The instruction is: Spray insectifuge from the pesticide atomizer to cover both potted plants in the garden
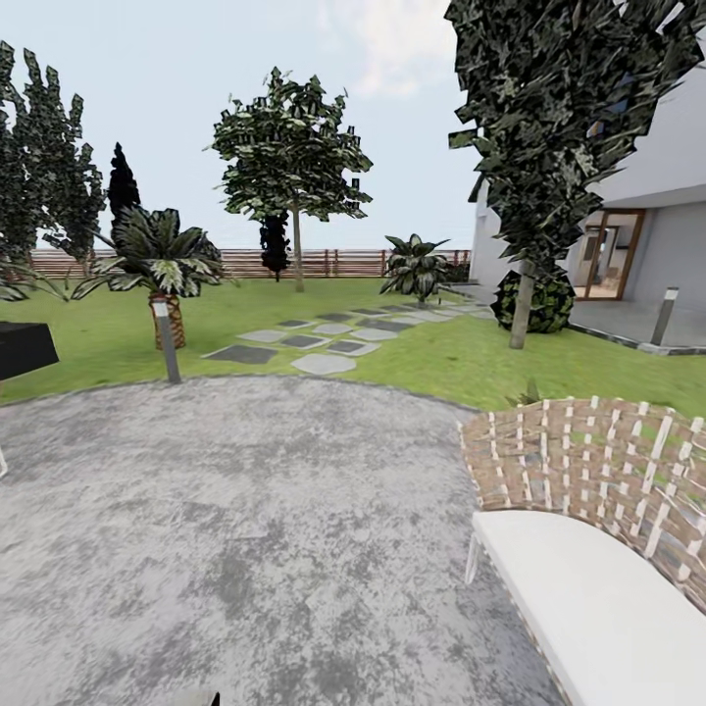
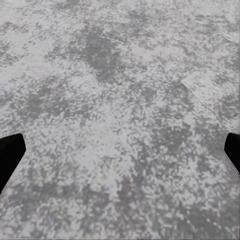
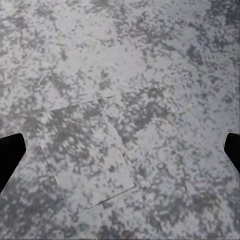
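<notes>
1. Your head camera looks across the round grey patio (image 1: 245,510) to the lawn (image 1: 461,358), stone slabs (image 1: 324,343) and the brown slatted fence (image 1: 324,262) of the garden.
2. Left gripper (image 2: 120,150): fingers (image 2: 10,155) spread wide, nothing between them, mottled patio below.
3. Right gripper (image 3: 120,150): fingers (image 3: 10,155) wide apart too, holding nothing, over the patio.
4. A grey bollard lamp (image 1: 167,338) stands at the patio edge beside a palm (image 1: 157,260); a woven chair (image 1: 598,520) sits at your right.
</notes>
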Controlling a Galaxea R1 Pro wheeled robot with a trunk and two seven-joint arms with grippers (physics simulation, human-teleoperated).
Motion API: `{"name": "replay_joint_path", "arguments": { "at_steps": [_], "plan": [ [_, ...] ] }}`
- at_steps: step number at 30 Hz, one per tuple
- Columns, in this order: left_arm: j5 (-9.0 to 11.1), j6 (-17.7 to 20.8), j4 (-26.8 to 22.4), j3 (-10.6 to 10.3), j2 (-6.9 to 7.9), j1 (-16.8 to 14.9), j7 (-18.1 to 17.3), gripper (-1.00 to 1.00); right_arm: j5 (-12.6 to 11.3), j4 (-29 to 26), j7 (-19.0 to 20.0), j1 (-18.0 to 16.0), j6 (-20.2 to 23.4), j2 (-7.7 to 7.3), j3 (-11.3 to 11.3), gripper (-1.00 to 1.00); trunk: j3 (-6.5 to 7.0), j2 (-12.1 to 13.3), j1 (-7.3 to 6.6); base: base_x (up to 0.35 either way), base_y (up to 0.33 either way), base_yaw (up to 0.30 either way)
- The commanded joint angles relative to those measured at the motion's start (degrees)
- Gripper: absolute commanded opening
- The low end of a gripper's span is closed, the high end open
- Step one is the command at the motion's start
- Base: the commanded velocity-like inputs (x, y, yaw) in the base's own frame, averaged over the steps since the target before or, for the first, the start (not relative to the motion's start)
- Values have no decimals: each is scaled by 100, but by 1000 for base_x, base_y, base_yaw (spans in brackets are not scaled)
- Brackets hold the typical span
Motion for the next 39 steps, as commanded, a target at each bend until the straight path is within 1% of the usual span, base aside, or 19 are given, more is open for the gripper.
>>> {"name": "replay_joint_path", "arguments": {
  "at_steps": [1,23,39],
  "plan": [
    [18,-18,2,-2,0,-3,4,100,-2,-14,-3,0,34,3,-3,100,-6,-2,3,338,0,0],
    [18,-18,2,-2,0,-3,4,100,-2,-17,-4,0,34,3,-2,100,-6,-2,3,338,0,0],
    [18,-18,1,-2,0,-3,4,100,3,-13,30,0,34,-13,2,100,-6,-2,3,320,68,0]
  ]
}}
